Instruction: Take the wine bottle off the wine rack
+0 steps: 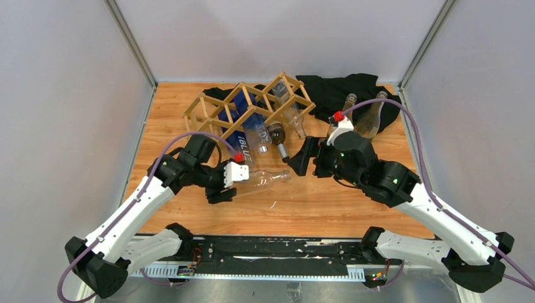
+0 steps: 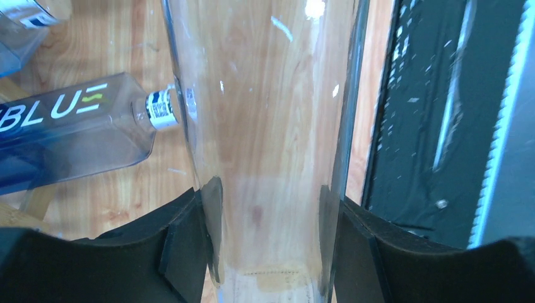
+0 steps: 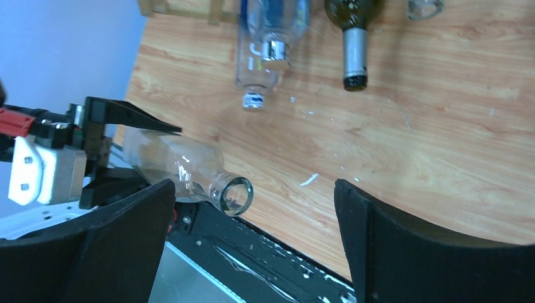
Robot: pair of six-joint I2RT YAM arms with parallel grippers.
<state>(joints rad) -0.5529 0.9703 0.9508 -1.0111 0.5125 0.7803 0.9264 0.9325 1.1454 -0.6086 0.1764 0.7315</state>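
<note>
The wine rack (image 1: 249, 101), a light wooden lattice, stands at the back of the table with several bottles lying in its cells. A clear wine bottle (image 1: 265, 180) is off the rack and is held up in the air in front of it. My left gripper (image 1: 232, 184) is shut on the clear wine bottle's (image 2: 271, 126) wide lower body, and both pads (image 2: 211, 221) press on the glass. My right gripper (image 1: 301, 158) stands open just right of the bottle's mouth (image 3: 232, 194). Nothing is between the right gripper's (image 3: 254, 189) fingers; the mouth is apart from them.
A blue bottle (image 1: 243, 136) marked BLUE (image 2: 69, 126), a clear bottle (image 3: 262, 50) and a dark bottle (image 1: 277, 139) stick out of the rack's front. A black cloth (image 1: 344, 88) with two bottles (image 1: 372, 117) lies back right. A black rail (image 1: 271, 249) runs along the near edge.
</note>
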